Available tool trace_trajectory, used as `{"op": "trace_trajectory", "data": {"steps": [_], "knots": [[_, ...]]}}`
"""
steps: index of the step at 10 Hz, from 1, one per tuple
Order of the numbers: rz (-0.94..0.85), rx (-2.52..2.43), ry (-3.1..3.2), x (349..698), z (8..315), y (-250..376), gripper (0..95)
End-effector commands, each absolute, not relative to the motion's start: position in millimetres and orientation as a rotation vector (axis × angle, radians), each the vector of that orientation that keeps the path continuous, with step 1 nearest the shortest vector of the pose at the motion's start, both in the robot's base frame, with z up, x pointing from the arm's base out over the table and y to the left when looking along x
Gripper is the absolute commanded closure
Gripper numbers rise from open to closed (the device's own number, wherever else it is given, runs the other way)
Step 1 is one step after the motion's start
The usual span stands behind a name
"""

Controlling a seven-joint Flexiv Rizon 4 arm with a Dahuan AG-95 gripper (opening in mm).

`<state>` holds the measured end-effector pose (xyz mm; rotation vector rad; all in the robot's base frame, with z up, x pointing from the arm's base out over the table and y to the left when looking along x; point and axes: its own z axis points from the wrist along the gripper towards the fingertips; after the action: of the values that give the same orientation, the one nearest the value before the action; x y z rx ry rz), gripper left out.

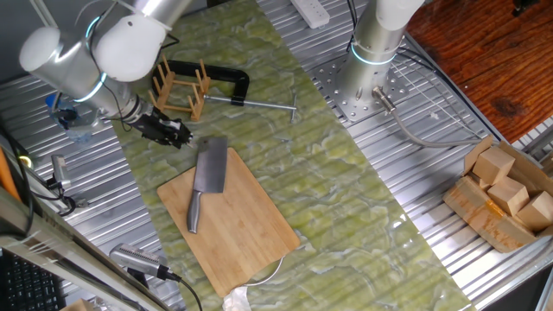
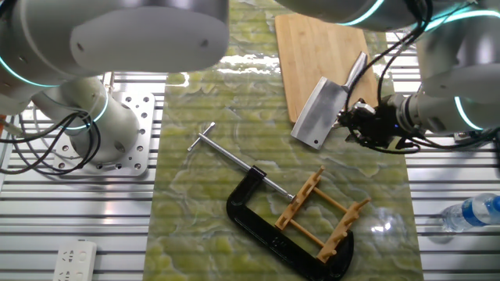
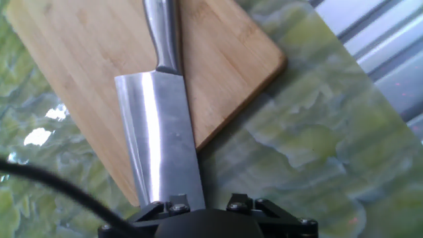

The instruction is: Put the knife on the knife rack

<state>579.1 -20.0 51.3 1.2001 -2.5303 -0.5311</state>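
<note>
The knife (image 1: 207, 169) is a cleaver with a broad grey blade and a slim silver handle. It lies flat on the bamboo cutting board (image 1: 242, 225), and the blade's end overhangs the board's edge. It also shows in the other fixed view (image 2: 320, 113) and in the hand view (image 3: 158, 132). My gripper (image 1: 180, 136) is low over the mat just beside the blade's end, also in the other fixed view (image 2: 346, 125). It looks open and holds nothing. Its fingers show at the bottom edge of the hand view. The knife rack (image 1: 181, 86) of wooden pegs stands behind the gripper, also in the other fixed view (image 2: 324, 215).
A black C-clamp (image 1: 226, 79) with a steel bar (image 1: 263, 104) lies beside the rack on the green mat (image 1: 328, 181). Wooden blocks (image 1: 505, 194) sit at the right edge. A water bottle (image 2: 473, 212) lies on the metal table. The arm's base (image 1: 376, 43) stands at the back.
</note>
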Motion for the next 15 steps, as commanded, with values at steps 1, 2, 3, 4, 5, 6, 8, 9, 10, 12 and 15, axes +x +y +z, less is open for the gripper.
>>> {"op": "trace_trajectory", "data": {"steps": [1,2,3,4,5,6,8,9,10,12,15], "knots": [[-0.445,1.145,-2.590,579.0,51.3,-19.9,57.0],[-0.434,1.132,-2.608,579.0,51.3,-19.9,57.0],[-0.435,1.137,-2.610,579.0,51.3,-19.9,57.0],[-0.448,1.166,-2.604,579.0,51.3,-19.9,57.0],[-0.467,1.179,-2.608,579.0,51.3,-19.9,57.0],[-0.492,1.191,-2.610,579.0,51.3,-19.9,57.0],[-0.540,1.225,-2.592,579.0,51.3,-19.9,57.0],[-0.576,1.261,-2.571,584.7,49.3,-26.2,57.0],[-0.588,1.256,-2.561,588.8,47.4,-30.8,57.0],[-0.661,1.256,-2.541,598.3,36.0,-40.7,57.0],[-0.802,1.215,-2.501,601.3,29.2,-41.9,57.0]]}}
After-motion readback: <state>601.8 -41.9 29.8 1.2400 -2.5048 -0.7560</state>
